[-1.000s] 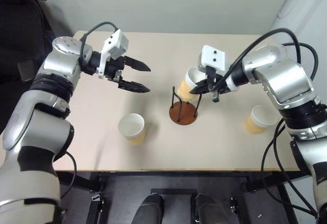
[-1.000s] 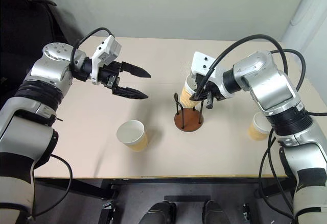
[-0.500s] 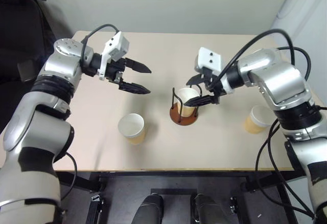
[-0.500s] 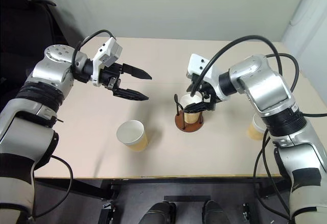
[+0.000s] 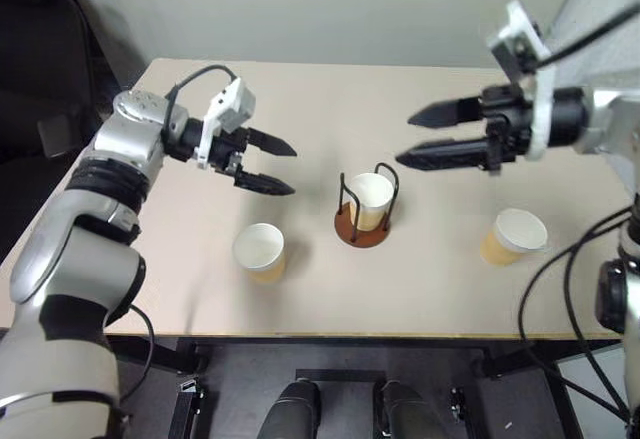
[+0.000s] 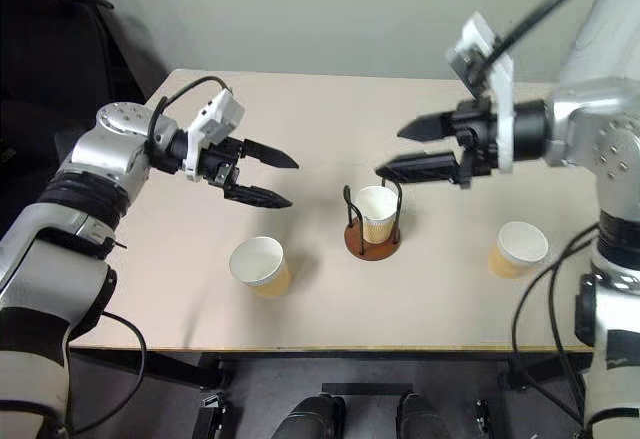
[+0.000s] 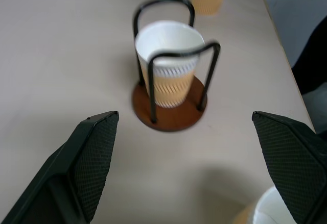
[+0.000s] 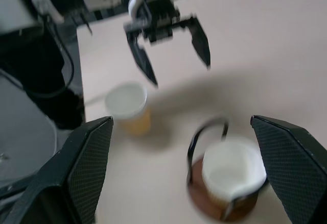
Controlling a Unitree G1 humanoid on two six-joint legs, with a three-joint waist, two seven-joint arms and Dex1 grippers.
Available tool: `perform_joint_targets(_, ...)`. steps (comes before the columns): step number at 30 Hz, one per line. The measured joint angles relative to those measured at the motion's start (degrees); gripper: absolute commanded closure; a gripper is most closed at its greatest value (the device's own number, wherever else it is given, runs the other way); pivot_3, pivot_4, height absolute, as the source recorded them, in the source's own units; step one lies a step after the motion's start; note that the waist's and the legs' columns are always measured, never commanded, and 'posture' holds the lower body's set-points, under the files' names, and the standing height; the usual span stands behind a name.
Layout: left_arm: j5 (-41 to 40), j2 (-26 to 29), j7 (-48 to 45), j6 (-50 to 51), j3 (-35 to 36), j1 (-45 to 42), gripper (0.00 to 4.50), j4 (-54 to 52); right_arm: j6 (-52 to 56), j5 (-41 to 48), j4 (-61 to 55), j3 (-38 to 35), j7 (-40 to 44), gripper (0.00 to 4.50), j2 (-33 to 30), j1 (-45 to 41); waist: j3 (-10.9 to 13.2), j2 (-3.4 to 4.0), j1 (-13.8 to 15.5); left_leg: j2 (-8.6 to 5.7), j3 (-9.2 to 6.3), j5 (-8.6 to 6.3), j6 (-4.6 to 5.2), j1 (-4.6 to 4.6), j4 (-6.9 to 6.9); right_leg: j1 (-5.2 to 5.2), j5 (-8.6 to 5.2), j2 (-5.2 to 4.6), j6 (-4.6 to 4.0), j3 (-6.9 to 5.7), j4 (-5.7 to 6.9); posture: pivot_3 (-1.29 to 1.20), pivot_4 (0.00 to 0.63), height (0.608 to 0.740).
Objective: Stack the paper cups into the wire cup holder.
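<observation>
Kraft-brown, one paper cup (image 5: pixel 370 200) stands upright inside the wire cup holder (image 5: pixel 362 229) mid-table. Two more cups, one to the left (image 5: pixel 259 252) and one to the right (image 5: pixel 513 236), stand empty on the table (image 5: pixel 300 99). Left gripper (image 5: pixel 270 165) and right gripper (image 5: pixel 417 135) hover with jaws spread, holding nothing.

Cups (image 5: pixel 259 252): kraft-tan outside, white inside, white rims. Cup in holder (image 7: pixel 168 66): tan, with a band of dark diagonal dashes on white under the rim. Holder (image 5: pixel 361 227): reddish-brown disc, black wire loops. Table (image 5: pixel 420 289): pale beige. Gripper fingers (image 7: pixel 94 155): black, fine cross-hatch texture.
</observation>
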Motion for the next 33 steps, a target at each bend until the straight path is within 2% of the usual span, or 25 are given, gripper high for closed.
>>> perform_joint_targets(5,-1.30,0.89,-0.01,-0.01,-1.11,0.20,0.00,-2.75,-1.68,2.16,-5.48,0.46,1.23,0.12,-9.66,8.20,0.02,0.00,0.37,-0.08,0.07,-0.11,0.23,0.01,-0.01,0.02,0.01,-0.08,0.23,0.04,0.00,0.00,0.150,0.740)
perform_joint_targets(9,-1.43,0.22,-0.01,-0.71,-1.12,0.02,0.00,-2.29,-13.37,-1.93,-9.61,3.43,4.98,0.12,-22.93,19.18,0.02,-0.05,0.72,-0.03,-0.10,-0.33,0.52,0.04,0.12,0.18,-0.05,-0.15,0.25,0.04,-0.06,0.00,0.150,0.740)
perform_joint_targets(12,-1.40,-0.54,-0.01,-1.28,-0.86,-0.19,0.00,-1.96,-21.39,-5.88,-9.27,4.99,6.58,0.12,-27.15,25.05,0.03,-0.03,0.58,-0.07,0.02,-0.33,0.55,0.10,0.20,0.25,0.02,-0.12,0.37,0.13,-0.05,0.00,0.150,0.740)
perform_joint_targets(25,-1.09,-3.93,-0.01,-3.37,4.54,-0.78,0.00,-0.17,-37.48,-14.93,-3.38,5.26,7.50,0.12,-31.30,36.27,0.05,-0.05,0.24,-0.12,0.06,-0.38,0.76,0.24,0.62,0.60,0.17,-0.06,0.67,0.15,-0.14,0.00,0.150,0.740)
perform_joint_targets(33,-0.86,-4.31,-0.01,-3.36,5.55,-1.02,0.00,-0.09,-46.35,-22.67,4.17,9.08,8.50,0.12,-31.15,38.09,0.06,-0.05,0.37,-0.11,0.05,-0.44,0.85,0.23,0.74,0.72,0.40,-0.12,1.08,0.20,-0.27,0.00,0.150,0.740)
